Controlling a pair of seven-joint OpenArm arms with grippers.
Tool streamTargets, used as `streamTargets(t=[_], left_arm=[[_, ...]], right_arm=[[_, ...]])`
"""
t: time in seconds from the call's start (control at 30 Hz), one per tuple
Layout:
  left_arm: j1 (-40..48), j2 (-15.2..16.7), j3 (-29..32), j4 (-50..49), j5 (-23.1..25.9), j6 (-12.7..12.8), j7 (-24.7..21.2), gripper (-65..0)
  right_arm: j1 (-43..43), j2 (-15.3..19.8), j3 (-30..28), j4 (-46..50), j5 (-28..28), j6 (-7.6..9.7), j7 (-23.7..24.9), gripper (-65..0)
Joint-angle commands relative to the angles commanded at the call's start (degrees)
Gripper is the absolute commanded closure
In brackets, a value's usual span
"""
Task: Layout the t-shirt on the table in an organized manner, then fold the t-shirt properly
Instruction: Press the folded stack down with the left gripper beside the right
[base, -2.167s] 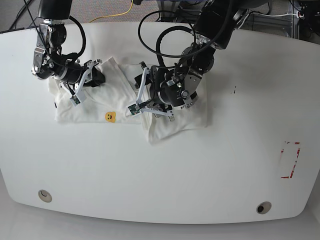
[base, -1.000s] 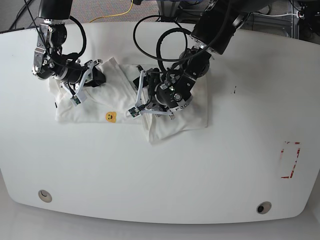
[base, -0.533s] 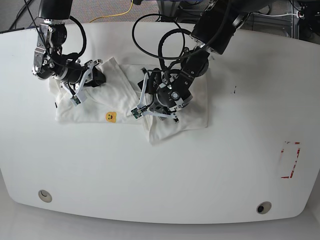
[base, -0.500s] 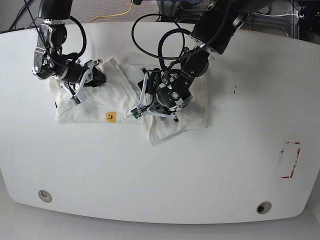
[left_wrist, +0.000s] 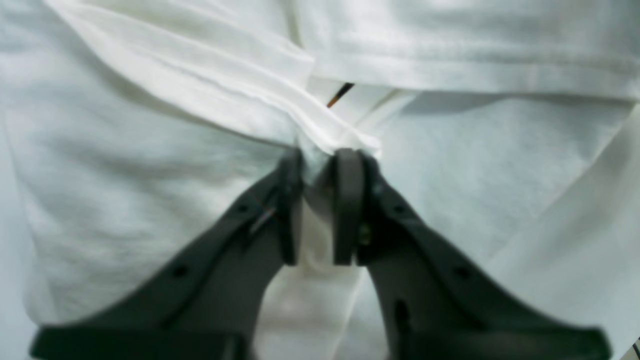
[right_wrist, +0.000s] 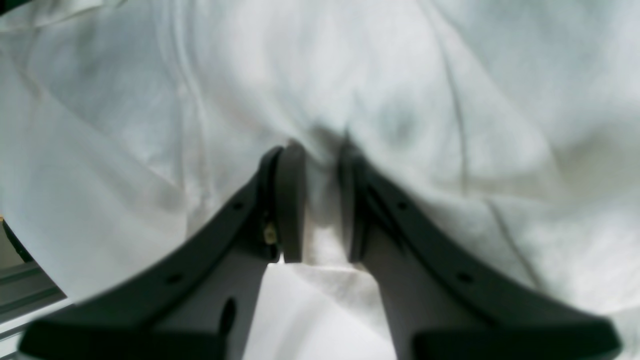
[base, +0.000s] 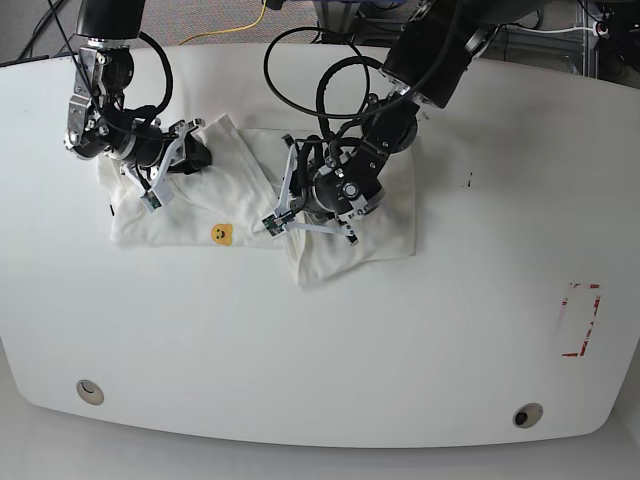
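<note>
White cotton fills both wrist views, because each arm has its fingers buried in the t-shirt (base: 250, 200). In the left wrist view, the left gripper (left_wrist: 320, 165) is clamped on a folded edge of fabric: a ridge of layered cloth enters the narrow gap between the two dark fingers (left_wrist: 348, 200) and bunches above their tips. In the right wrist view, the right gripper (right_wrist: 320, 160) is likewise closed on a pinch of cloth, with a dark crease puckered at the fingertips (right_wrist: 290, 200).

This two-point hold appears intended to let the arms pull the garment taut or carry a fold across; with one grasp on the left portion and one near the middle, the fabric can be spread rather than dragged in a lump.

In the base view, the t-shirt lies in the upper centre-left of the frame on the white surface (base: 320, 360). The right gripper grasps the garment's left portion at the upper left of the frame; the left gripper grasps near the garment's middle.

Garment condition:
- Mostly plain white side showing.
- One small yellow-orange printed figure (base: 220, 233) visible near the lower edge.
- Outline irregular, with a flap jutting down at the lower centre.
- Layers overlapped and creased, not yet a flat, tidy rectangle.

Judgement: layout is still in hand; the neat fold is not complete.
</note>
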Motion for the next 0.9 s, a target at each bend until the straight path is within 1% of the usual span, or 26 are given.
streamTargets(t=[0.13,0.23,0.47,0.5,0.6,0.63,0.7,0.83,0.9], left_arm=[[-0.1,0.0,-0.3,0.2,0.0,0.0,-0.1,-1.0],[0.0,0.0,-0.3,0.6,-0.1,0.0,-0.1,0.0],[2.0,0.0,-0.1,5.9,-0.2,-0.4,0.2,0.0],[2.5,0.0,-0.1,6.7,-0.2,-0.9,0.2,0.0],[3.7,0.0,0.0,8.5,0.0,-3.8,0.7,0.0],[4.0,0.0,0.0,9.1,0.1,-5.2,1.6,0.0],[4.6,0.0,0.0,9.7,0.0,-6.9,3.1,0.0],[6.0,0.0,0.0,12.6,-0.1,-8.9,4.7,0.0],[6.9,0.0,0.0,14.2,-0.1,-9.4,5.3,0.0]], right_arm=[[0.0,0.0,0.2,0.0,0.0,0.0,0.0,-13.0],[-0.2,0.0,1.9,0.0,0.0,0.0,-0.1,-13.0],[-0.2,0.0,2.7,0.0,0.0,0.0,-0.1,-13.0],[-0.2,0.0,2.7,0.0,0.0,0.0,-0.1,-13.0],[-0.2,0.0,2.7,0.0,0.0,0.0,-0.1,-13.0],[-0.2,0.0,2.7,0.0,0.0,0.0,-0.1,-13.0],[-0.3,0.0,2.7,0.0,0.0,0.0,-0.1,-13.0],[-0.3,0.0,2.7,0.0,0.0,0.0,-0.1,-13.0],[-0.3,0.0,2.7,0.0,0.0,0.0,-0.1,-13.0]])
